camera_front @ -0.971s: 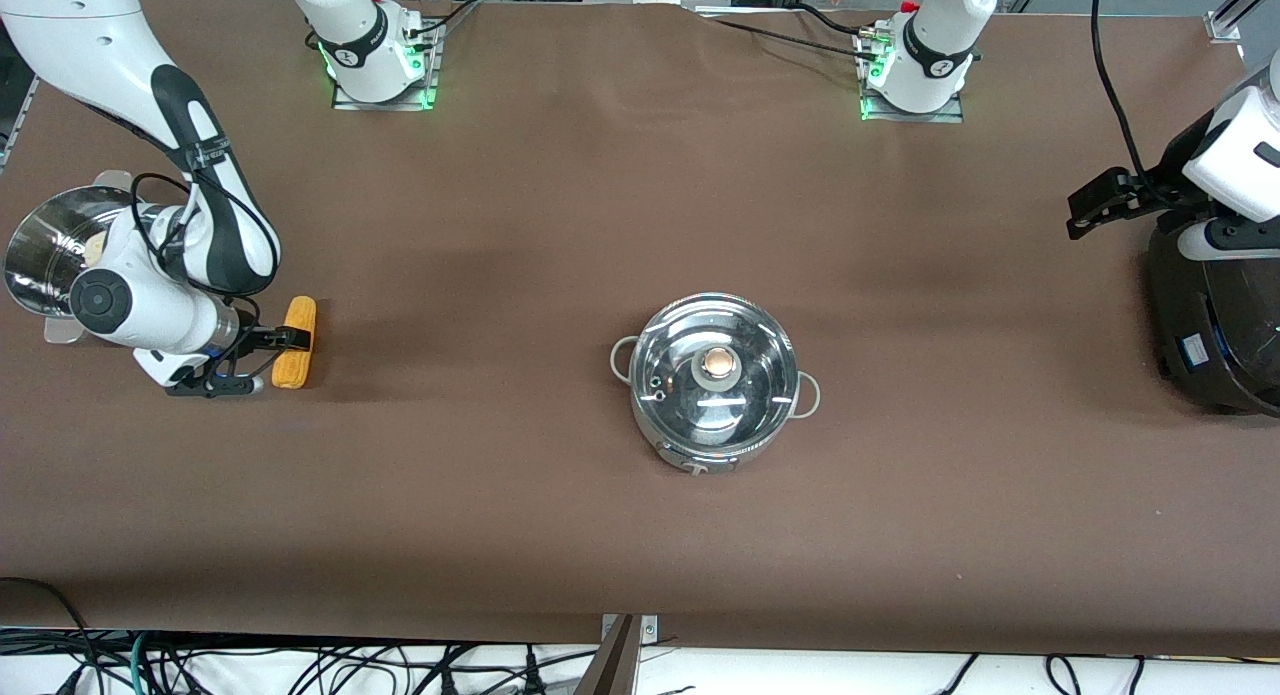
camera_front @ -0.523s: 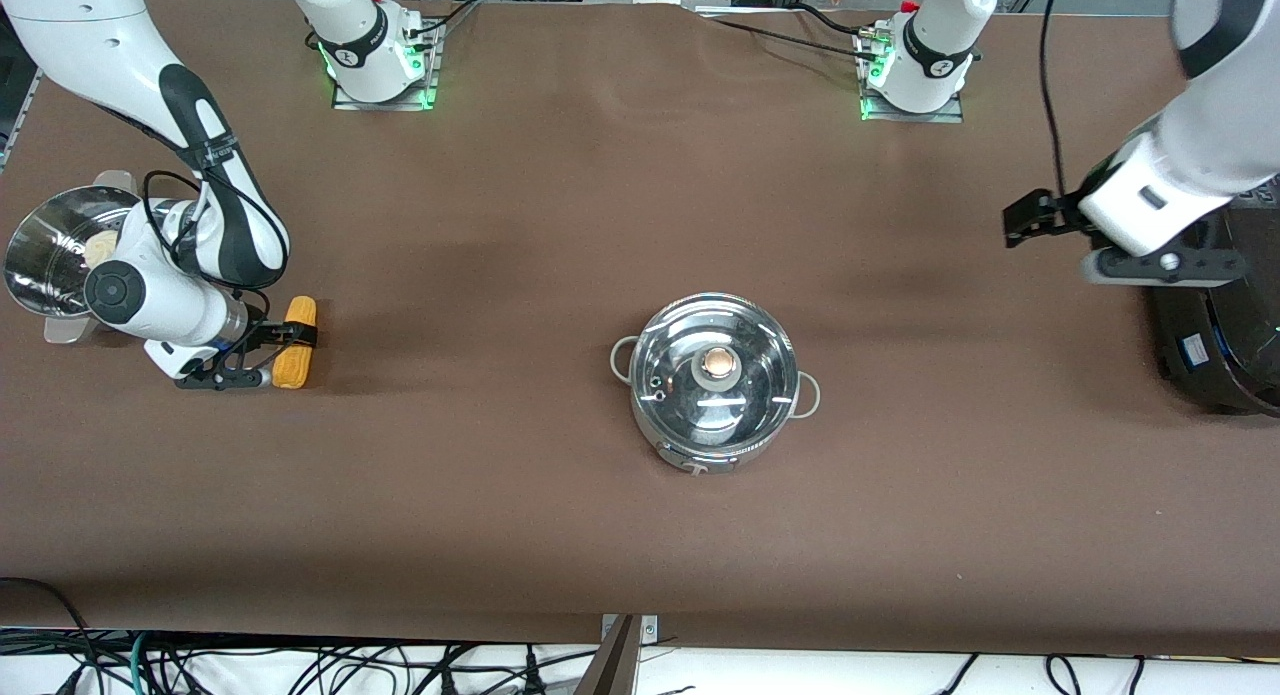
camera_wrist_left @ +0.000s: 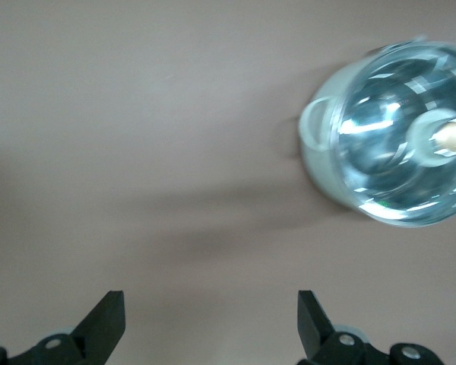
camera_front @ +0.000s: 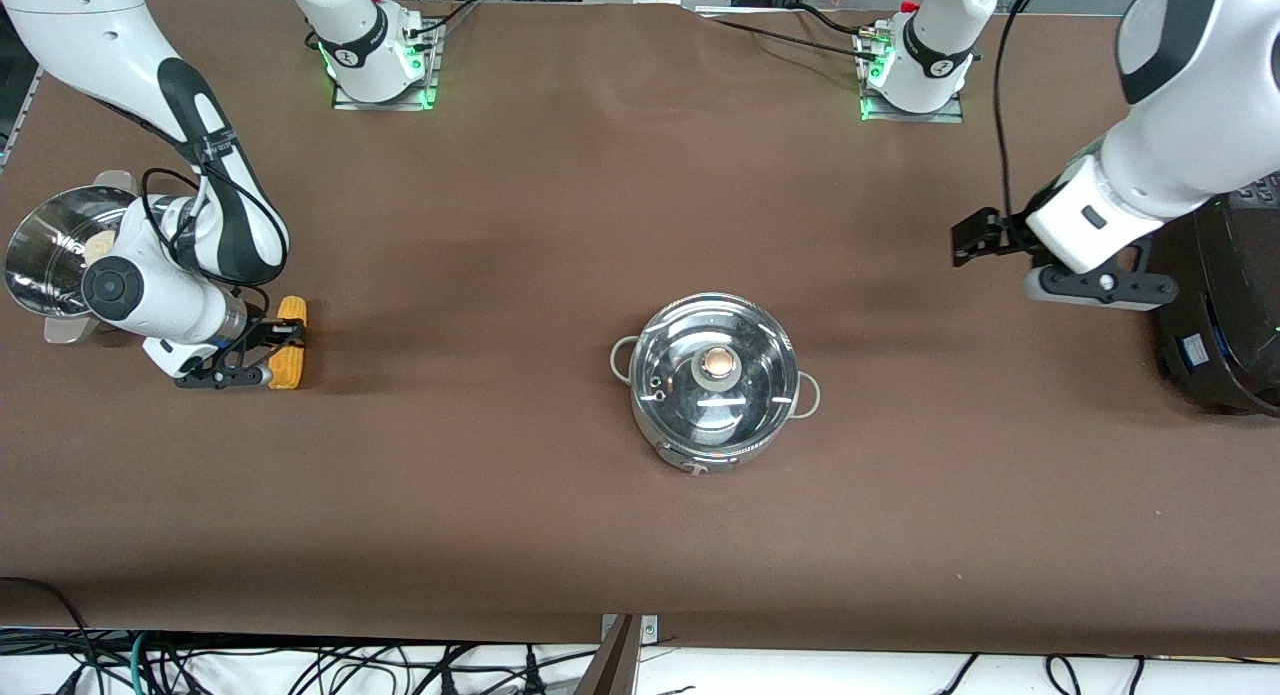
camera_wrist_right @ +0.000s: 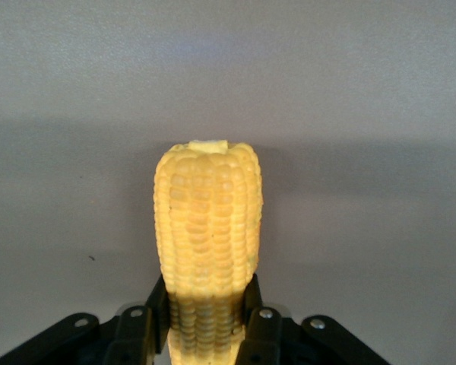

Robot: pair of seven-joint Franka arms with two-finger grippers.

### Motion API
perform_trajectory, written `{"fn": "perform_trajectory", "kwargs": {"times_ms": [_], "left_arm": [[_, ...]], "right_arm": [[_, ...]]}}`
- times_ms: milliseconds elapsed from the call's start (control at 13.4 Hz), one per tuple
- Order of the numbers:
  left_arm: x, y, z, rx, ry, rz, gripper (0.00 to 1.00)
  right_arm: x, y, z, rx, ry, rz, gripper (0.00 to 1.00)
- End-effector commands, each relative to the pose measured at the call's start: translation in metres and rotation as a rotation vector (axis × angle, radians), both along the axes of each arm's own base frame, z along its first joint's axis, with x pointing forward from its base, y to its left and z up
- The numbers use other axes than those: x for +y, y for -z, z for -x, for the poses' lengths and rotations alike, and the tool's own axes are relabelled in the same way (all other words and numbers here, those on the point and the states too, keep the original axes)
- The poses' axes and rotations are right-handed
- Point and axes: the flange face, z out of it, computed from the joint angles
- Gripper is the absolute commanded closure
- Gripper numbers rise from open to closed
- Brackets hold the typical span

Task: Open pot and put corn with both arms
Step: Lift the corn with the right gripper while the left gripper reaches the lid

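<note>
The steel pot [camera_front: 714,395] stands mid-table with its glass lid and round knob [camera_front: 716,361] on it. The yellow corn [camera_front: 290,367] is low at the table near the right arm's end. My right gripper [camera_front: 283,347] is shut on the corn; in the right wrist view the corn [camera_wrist_right: 207,220] sits between both fingers [camera_wrist_right: 156,306]. My left gripper [camera_front: 975,237] is in the air over bare table, toward the left arm's end from the pot. It is open and empty in the left wrist view [camera_wrist_left: 210,308], which also shows the pot [camera_wrist_left: 399,137] farther off.
A steel steamer [camera_front: 45,237] with a white bun stands beside the right arm's wrist at the table's end. A large black cooker [camera_front: 1215,315] stands at the left arm's end, under that arm.
My left arm has swung from over the black cooker toward the pot. My right gripper has closed on the corn, and the corn has shifted slightly toward the right arm's end.
</note>
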Motion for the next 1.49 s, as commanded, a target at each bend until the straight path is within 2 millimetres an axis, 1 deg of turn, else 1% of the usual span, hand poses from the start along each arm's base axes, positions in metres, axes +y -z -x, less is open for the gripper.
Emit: {"fn": "perform_trajectory", "kwargs": {"times_ms": [0, 75, 149, 224, 299, 373, 448, 523, 672, 747, 896, 1046, 1120, 1270, 1344, 1419], "left_arm": [[-0.038, 0.023, -0.011, -0.013, -0.029, 0.041, 0.01], [-0.053, 0.034, -0.013, -0.011, -0.046, 0.039, 0.01], [-0.067, 0.044, -0.014, -0.006, -0.055, 0.038, 0.0], [-0.084, 0.053, -0.015, -0.012, -0.047, 0.044, 0.0], [-0.103, 0.063, -0.016, -0.011, -0.047, 0.05, 0.0], [-0.126, 0.068, -0.018, -0.01, -0.062, 0.053, 0.0], [-0.153, 0.073, -0.019, -0.009, -0.074, 0.046, 0.01], [-0.175, 0.077, -0.02, -0.013, -0.093, 0.036, 0.01], [-0.209, 0.09, -0.024, -0.033, -0.095, -0.007, 0.0], [-0.219, 0.096, -0.028, -0.036, -0.11, -0.015, 0.0], [-0.241, 0.11, -0.031, -0.045, -0.103, -0.034, 0.0], [-0.261, 0.127, -0.035, -0.055, -0.088, -0.061, 0.01], [-0.268, 0.139, -0.037, -0.054, -0.093, -0.074, 0.01], [-0.279, 0.153, -0.04, -0.054, -0.095, -0.086, 0.0], [-0.28, 0.157, -0.041, -0.057, -0.094, -0.091, 0.0], [-0.281, 0.16, -0.041, -0.055, -0.094, -0.095, 0.0]], "right_arm": [[0.005, -0.021, -0.005, 0.0, -0.016, -0.017, 1.0], [0.009, -0.035, -0.014, 0.018, -0.016, -0.02, 1.0], [0.012, -0.051, -0.025, 0.033, -0.013, -0.031, 1.0], [0.016, -0.068, -0.035, 0.038, -0.007, -0.048, 1.0], [0.017, -0.084, -0.043, 0.048, -0.002, -0.06, 1.0], [0.023, -0.102, -0.05, 0.058, -0.012, -0.066, 1.0], [0.024, -0.126, -0.058, 0.066, -0.013, -0.072, 1.0], [0.028, -0.146, -0.064, 0.079, -0.002, -0.102, 1.0], [0.035, -0.18, -0.071, 0.101, 0.023, -0.176, 1.0], [0.037, -0.202, -0.075, 0.099, 0.016, -0.182, 1.0], [0.039, -0.234, -0.077, 0.114, 0.001, -0.186, 1.0], [0.044, -0.261, -0.078, 0.113, -0.016, -0.187, 1.0], [0.048, -0.279, -0.078, 0.111, -0.027, -0.186, 1.0], [0.049, -0.316, -0.077, 0.096, -0.039, -0.18, 1.0], [0.053, -0.33, -0.075, 0.091, -0.048, -0.177, 1.0], [0.06, -0.338, -0.074, 0.092, -0.029, -0.169, 1.0]]}}
